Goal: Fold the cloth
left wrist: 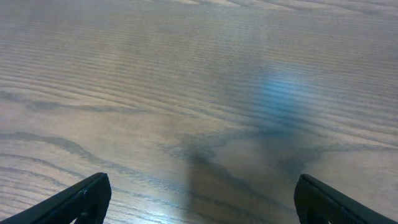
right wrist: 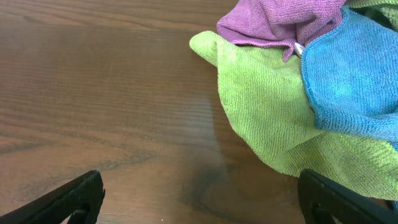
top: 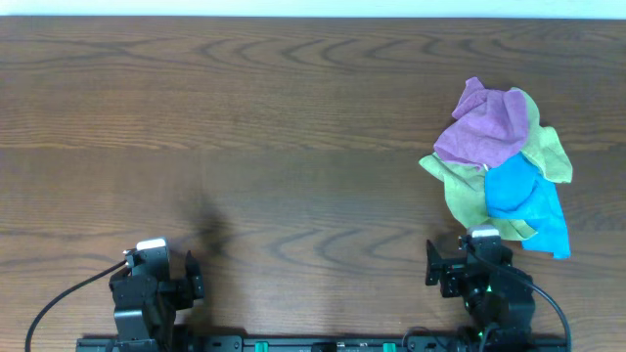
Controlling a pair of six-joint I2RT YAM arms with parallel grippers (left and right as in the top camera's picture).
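Observation:
A crumpled pile of cloths lies at the right of the wooden table: a purple one [top: 486,125] on top, a green one [top: 465,183] below and a blue one [top: 523,194] at the front. My right gripper [top: 469,264] is open and empty just in front of the pile. In the right wrist view the green cloth [right wrist: 267,106], the purple cloth [right wrist: 280,22] and the blue cloth [right wrist: 354,81] lie ahead of my open fingers [right wrist: 202,199]. My left gripper [top: 161,274] is open and empty at the front left, far from the cloths, over bare wood [left wrist: 199,199].
The brown wooden table [top: 245,127] fills the view. The arm bases stand along the front edge. A white wall strip runs along the far edge.

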